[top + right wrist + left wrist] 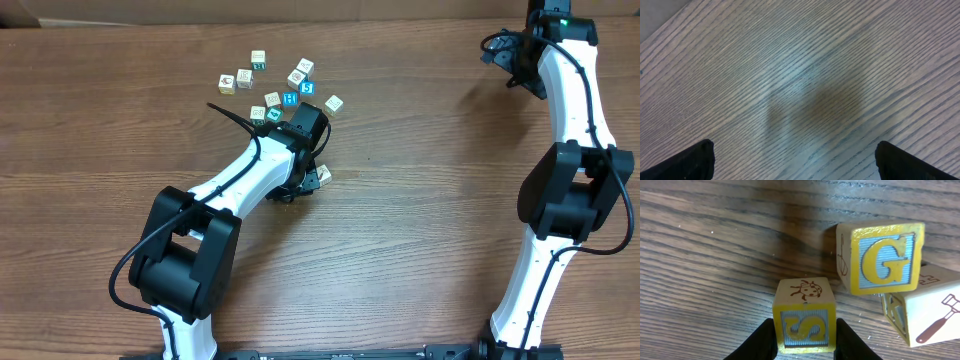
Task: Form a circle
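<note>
my left gripper clamps the s block, just beside the g block, mid-table, near the loose bunch. it's light, rigid wood, so flat opposite faces should grip best, though paint may slip. my right gripper gapes wide and empty.

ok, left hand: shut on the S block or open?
The left hand is shut on the S block: the left wrist view shows both fingers against its sides, no gap.
</note>
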Tool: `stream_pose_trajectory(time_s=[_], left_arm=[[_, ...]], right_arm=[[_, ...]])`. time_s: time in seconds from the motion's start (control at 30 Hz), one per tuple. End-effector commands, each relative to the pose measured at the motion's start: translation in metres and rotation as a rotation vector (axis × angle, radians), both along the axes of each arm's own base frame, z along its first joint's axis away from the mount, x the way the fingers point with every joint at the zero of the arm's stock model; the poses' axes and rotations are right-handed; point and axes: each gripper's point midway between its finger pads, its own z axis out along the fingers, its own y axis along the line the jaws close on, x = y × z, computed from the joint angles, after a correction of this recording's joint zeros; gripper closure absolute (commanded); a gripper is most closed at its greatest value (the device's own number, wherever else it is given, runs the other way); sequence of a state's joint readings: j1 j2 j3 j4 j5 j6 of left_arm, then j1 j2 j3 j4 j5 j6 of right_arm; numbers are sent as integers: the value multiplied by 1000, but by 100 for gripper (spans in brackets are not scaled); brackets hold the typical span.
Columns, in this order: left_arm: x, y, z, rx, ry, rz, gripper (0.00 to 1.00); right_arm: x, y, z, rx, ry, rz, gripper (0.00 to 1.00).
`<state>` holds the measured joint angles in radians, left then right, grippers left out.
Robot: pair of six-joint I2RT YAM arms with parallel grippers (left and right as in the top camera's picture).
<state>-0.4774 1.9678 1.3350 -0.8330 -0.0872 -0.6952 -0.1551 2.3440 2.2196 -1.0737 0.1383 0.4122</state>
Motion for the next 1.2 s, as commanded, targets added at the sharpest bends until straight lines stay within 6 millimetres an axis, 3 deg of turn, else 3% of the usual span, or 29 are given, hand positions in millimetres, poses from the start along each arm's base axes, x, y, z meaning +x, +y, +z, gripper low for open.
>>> stream_pose_trajectory(time_s=[0.0,1.17], left_arm=[[-2,0,-4,4,10,-21,69],[-2,-6,-4,-29,17,-23,73]], right_arm=[[3,0,18,-13,-38,-1,0],[3,0,18,-13,-38,-1,0]])
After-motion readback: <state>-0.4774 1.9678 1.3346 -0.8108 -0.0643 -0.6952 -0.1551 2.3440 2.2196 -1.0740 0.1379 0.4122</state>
